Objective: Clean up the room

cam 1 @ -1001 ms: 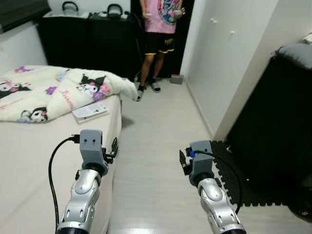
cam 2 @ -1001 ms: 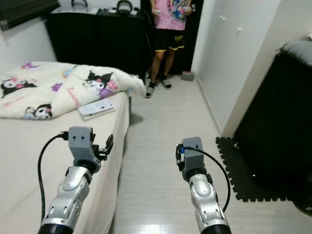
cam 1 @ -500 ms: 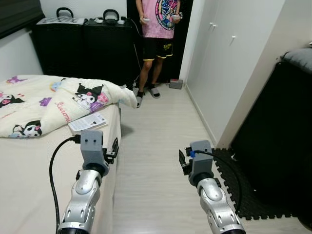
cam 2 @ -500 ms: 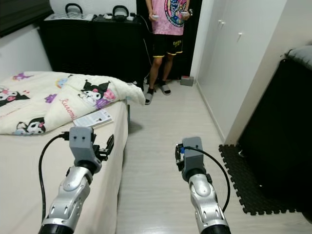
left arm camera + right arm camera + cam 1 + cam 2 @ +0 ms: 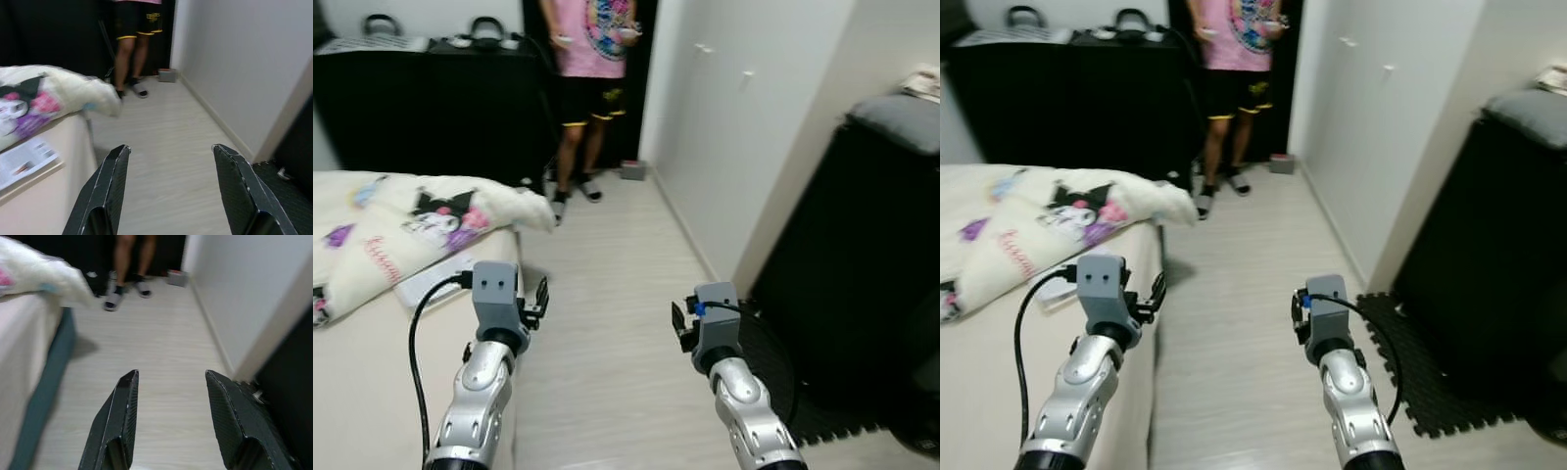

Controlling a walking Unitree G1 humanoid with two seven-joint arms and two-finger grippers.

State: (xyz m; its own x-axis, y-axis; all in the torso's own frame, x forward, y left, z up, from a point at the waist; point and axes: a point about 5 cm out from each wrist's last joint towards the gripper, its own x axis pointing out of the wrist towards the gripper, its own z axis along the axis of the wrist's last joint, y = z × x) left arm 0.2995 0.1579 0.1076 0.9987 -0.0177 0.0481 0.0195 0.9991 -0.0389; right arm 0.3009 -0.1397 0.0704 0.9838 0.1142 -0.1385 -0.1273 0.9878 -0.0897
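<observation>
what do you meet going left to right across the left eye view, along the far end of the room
Black cabinet → person → small grey box on the floor → white closet doors → black furniture with a grey cushion on top.

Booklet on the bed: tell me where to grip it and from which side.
Grip the booklet by its edge nearest the bed's side, coming from the floor side with the left claw, which is open and closest. It lies flat and thin, part under the blanket, so pinching the free edge likely works better than a grab from above.
</observation>
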